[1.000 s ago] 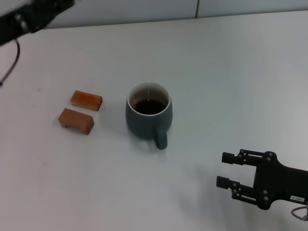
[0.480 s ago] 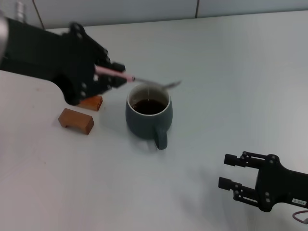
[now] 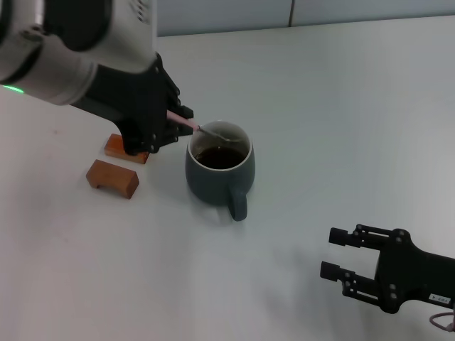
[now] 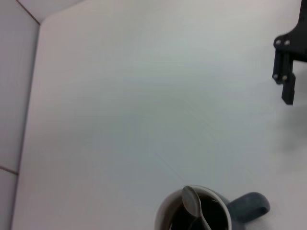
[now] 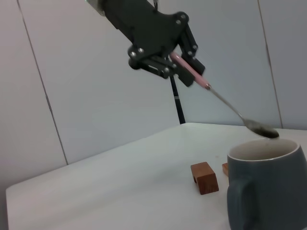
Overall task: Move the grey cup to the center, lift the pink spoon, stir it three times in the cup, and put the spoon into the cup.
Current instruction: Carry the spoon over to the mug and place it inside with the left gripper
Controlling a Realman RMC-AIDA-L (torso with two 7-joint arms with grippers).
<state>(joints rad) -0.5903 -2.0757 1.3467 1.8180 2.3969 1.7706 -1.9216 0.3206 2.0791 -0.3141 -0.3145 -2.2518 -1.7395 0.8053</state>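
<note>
The grey cup (image 3: pixel 217 174) stands mid-table with dark liquid inside and its handle (image 3: pixel 238 204) turned toward me. My left gripper (image 3: pixel 173 121) is shut on the pink spoon (image 3: pixel 185 122) just left of the cup. The spoon slopes down, and its silver bowl (image 3: pixel 225 132) hovers just over the cup's far rim. The right wrist view shows the bowl (image 5: pixel 262 130) clear above the cup (image 5: pixel 266 187), held by the left gripper (image 5: pixel 180 61). In the left wrist view the bowl (image 4: pixel 191 203) lies over the cup (image 4: pixel 244 207). My right gripper (image 3: pixel 330 251) rests open at the near right, empty.
Two brown wooden blocks (image 3: pixel 112 178) (image 3: pixel 121 148) lie left of the cup, the farther one partly under the left arm. They also show in the right wrist view as blocks (image 5: pixel 205 177) beyond the cup. A wall runs along the table's far edge.
The left arm has swung in from the far left with the spoon and lowered it, so the bowl now sits just above the cup's rim. The right gripper has barely moved.
</note>
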